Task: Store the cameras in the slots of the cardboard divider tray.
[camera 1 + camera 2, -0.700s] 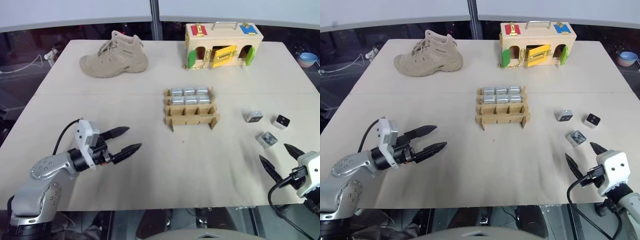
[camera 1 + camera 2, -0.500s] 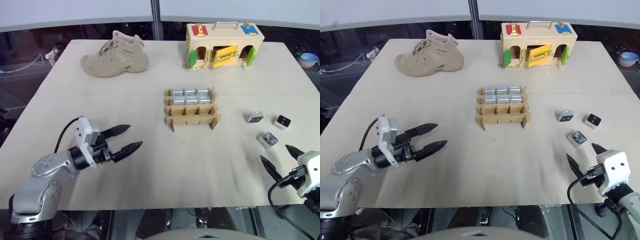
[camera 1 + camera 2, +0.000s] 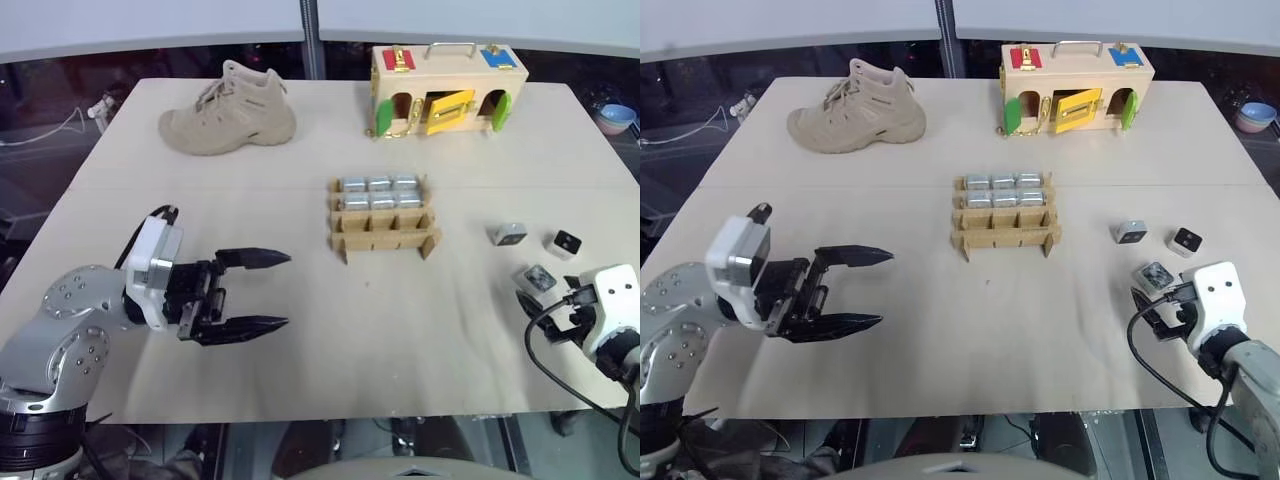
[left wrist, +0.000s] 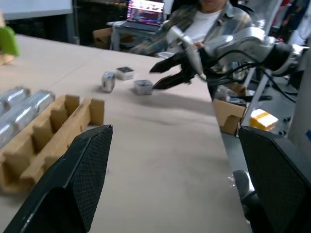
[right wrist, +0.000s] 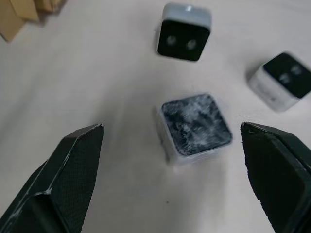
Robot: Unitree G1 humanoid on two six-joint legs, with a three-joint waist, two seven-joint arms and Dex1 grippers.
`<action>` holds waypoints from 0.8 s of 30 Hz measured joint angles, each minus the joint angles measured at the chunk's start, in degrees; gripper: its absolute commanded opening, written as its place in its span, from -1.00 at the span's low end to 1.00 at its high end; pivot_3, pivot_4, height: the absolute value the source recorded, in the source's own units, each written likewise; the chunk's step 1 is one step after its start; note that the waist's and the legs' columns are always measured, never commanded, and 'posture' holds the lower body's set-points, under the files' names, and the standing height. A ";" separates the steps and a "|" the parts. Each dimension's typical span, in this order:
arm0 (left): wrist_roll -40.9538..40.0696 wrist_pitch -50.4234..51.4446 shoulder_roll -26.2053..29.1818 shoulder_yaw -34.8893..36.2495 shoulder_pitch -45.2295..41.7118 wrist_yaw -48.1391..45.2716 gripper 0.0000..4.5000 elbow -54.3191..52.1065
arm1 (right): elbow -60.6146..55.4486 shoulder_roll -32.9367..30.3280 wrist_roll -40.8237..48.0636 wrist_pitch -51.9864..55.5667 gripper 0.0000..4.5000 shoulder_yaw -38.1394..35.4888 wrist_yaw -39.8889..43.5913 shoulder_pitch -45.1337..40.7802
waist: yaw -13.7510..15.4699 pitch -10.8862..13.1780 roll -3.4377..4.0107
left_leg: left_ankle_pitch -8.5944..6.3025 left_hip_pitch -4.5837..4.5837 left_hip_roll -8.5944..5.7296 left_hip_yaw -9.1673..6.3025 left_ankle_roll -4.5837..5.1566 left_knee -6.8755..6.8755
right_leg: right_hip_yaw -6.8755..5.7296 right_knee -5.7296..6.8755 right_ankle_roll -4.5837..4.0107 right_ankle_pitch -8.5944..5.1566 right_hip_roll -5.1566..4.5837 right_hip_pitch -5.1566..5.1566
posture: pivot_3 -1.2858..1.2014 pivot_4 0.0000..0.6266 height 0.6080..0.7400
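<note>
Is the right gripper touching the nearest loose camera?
Apart. The right wrist view shows the camera between the open right gripper fingers, bare table on both sides.

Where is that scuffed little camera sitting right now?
The scuffed camera lies on the table's right side, just ahead of the open right gripper, nearer than two other loose cameras.

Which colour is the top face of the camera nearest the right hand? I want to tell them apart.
Mottled dark grey, on a pale body; right wrist view shows it best.
</note>
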 measured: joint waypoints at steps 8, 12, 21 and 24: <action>-0.43 1.66 -0.02 -0.09 0.29 1.99 0.90 -2.34 | 4.28 -0.41 -0.02 7.93 1.00 1.98 -2.85 -9.09 | 0.02 0.00 0.00 | 0.02 0.00 0.02 -0.01 -0.03 0.00 | 0.00 0.01 0.09 0.06 0.06 0.00 | 0.03 -0.52 1.00; -1.08 1.79 -0.07 0.02 0.75 3.24 0.90 -3.55 | 5.26 -0.90 0.05 11.62 1.00 2.46 -2.97 -10.77 | 0.07 0.00 0.00 | 0.03 -0.02 0.00 -0.01 -0.05 0.00 | 0.00 0.00 0.10 0.06 0.04 0.00 | 0.03 -0.52 1.00; -1.84 2.43 -0.14 0.19 1.13 5.96 1.00 -4.39 | 5.08 -1.95 -0.12 15.80 -0.17 2.56 -3.29 -11.93 | -0.06 0.00 0.00 | 0.03 0.00 0.01 0.00 -0.04 0.00 | 0.01 0.01 0.11 0.07 0.06 0.00 | 0.03 -0.52 1.00; -2.33 4.62 -0.83 0.16 0.84 10.65 1.00 -5.25 | 4.42 -3.16 -0.79 14.85 -0.17 3.27 -2.33 -11.12 | 0.04 0.00 0.00 | 0.03 -0.01 0.01 0.00 -0.04 0.00 | 0.01 0.01 0.11 0.07 0.06 0.00 | 0.03 -0.52 1.00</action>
